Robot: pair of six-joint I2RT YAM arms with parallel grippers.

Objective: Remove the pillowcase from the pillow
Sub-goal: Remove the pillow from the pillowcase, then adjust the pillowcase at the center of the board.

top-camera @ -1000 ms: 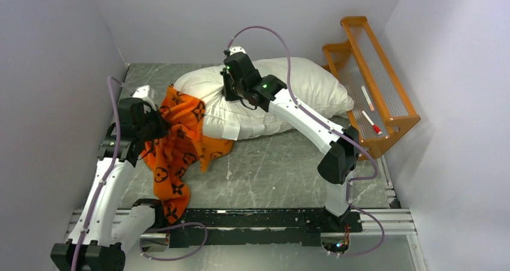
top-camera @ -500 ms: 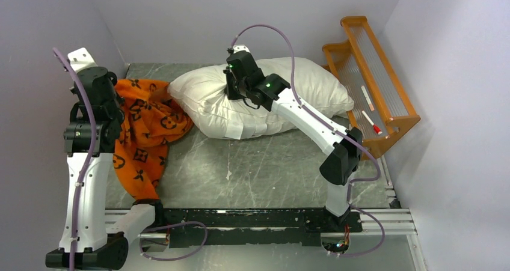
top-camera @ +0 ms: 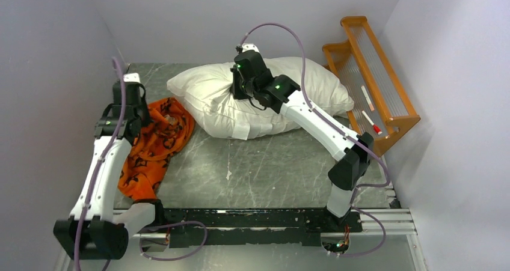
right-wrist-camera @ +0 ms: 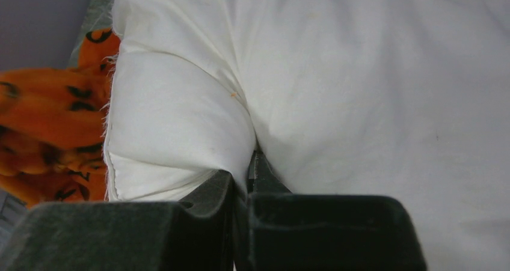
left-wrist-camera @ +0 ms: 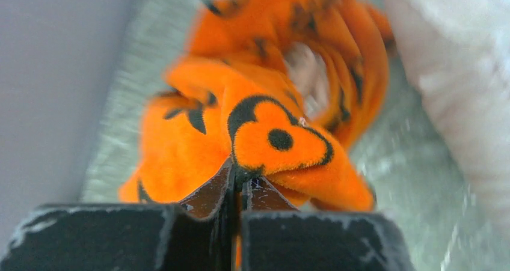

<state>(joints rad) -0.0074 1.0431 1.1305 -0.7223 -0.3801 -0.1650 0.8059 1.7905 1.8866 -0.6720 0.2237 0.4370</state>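
The pillowcase (top-camera: 157,140) lies crumpled at the table's (top-camera: 270,163) left side, just beside the pillow. One fold is pinched in the left gripper (left-wrist-camera: 240,176), its arm reaching forward. The pillow (top-camera: 319,88) lies across the back. The right gripper (right-wrist-camera: 251,163) is clamped on a tuck of its cloth, arm stretched diagonally.

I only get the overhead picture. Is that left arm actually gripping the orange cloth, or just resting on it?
Observer: Gripping. Its wrist camera shows the jaws of the left arm shut on a fold of the pillowcase.
Operator: And the arm on the white pillow?
Observer: Close up, the jaws of the right arm pinch a pleat of the pillow fabric.
Operator: Is the pillow bare at that end?
Observer: Yes. The right wrist view shows its stitched seam uncovered, with the pillowcase lying beside it.
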